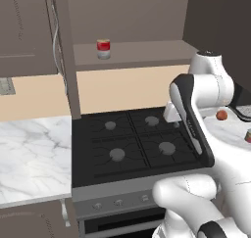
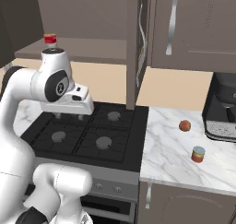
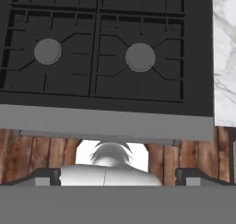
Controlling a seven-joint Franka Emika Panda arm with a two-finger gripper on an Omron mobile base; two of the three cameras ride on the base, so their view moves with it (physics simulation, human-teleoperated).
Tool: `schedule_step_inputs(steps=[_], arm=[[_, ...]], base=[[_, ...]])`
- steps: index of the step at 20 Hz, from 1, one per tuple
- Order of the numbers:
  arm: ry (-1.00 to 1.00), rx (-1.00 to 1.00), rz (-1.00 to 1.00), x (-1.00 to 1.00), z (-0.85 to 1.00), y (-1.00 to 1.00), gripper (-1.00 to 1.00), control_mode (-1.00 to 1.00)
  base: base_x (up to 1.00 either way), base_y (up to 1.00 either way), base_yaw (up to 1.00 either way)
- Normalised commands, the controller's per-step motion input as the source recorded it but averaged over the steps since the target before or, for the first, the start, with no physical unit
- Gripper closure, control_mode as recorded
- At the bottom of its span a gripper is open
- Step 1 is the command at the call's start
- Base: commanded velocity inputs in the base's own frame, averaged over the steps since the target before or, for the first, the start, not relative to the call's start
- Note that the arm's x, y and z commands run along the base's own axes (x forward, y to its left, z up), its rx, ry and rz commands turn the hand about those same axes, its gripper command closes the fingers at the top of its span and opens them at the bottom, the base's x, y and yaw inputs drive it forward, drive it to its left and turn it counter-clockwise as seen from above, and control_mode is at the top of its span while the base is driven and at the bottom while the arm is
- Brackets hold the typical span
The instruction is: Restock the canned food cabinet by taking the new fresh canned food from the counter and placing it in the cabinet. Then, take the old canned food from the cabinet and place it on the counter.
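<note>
Claw [image 2: 69, 115] sits over the stovetop [image 2: 87, 135], pointing down, holding nothing. Hand view: finger tips [image 3: 46, 176] sit far apart at the bottom corners, so jaws wide open, burners below.

New can [image 2: 198, 154] (orange-red label, greenish top) stands upright on the table [image 2: 170, 158], robot's right of the stovetop, near the front edge. Round red fruit [image 2: 185, 125] is further back on the same table, well apart from the can; don't mix them up. Dark appliance [image 2: 223, 112] at the far right edge.

Key relation: new can lies well to the claw's right and lower, with the whole right half of the stovetop between them. Long axis vertical, so I'd expect a side or top grasp after a rightward swing.

Old can [image 1: 103, 49] (red band, pale ends) upright on the cabinet shelf [image 1: 137, 53], above and behind the stovetop. Cabinet door [image 2: 138, 43] hangs open edge-on between the stovetop and the table, so it may be in the way on the carry up to the shelf.

Judgement: step 1 not started, new can untouched.
</note>
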Motion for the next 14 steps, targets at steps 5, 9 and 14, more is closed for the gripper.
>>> schedule_step_inputs(steps=[5, 9, 14], arm=[[0.0, 0.0, 0.0, -0.37, 0.0, -0.02, -1.0, -1.0], [0.0, 0.0, 0.0, 0.0, 0.0, 0.0, -1.0, -1.0], [0.0, 0.0, 0.0, 0.0, 0.0, 0.0, -1.0, 1.0]], base=[[0.0, 0.0, 0.0], [0.0, 0.0, 0.0], [-0.21, -0.06, -0.01]])
